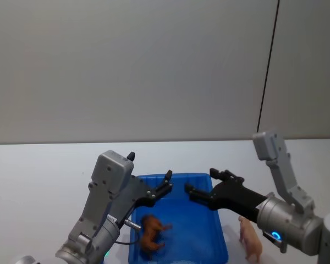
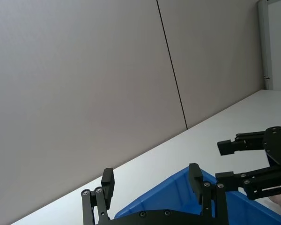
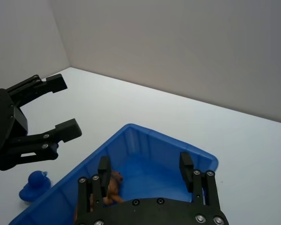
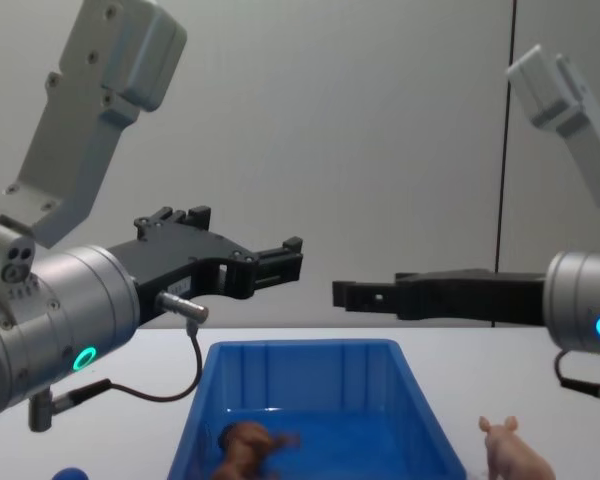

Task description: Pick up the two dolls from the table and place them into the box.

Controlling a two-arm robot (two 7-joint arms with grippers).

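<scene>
Nearest the robot, a pale pink pig [image 1: 251, 239] stands upright on the white bench [image 1: 33, 176], just beside the right wall of a bright blue box [image 1: 198, 220]. A brown lion [image 1: 152, 234] lies inside the box on its floor. A small blue toy [image 3: 34, 186] sits on the bench to the box's left. Farther out, above the box's far half, the left hand [image 1: 168, 182] and right hand [image 1: 199, 181] hover facing each other, both with fingers spread and holding nothing. Behind is a plain grey wall. One doll appears placed; the pig seems next, calling for the right hand to draw back, lower over it and close around its body.
</scene>
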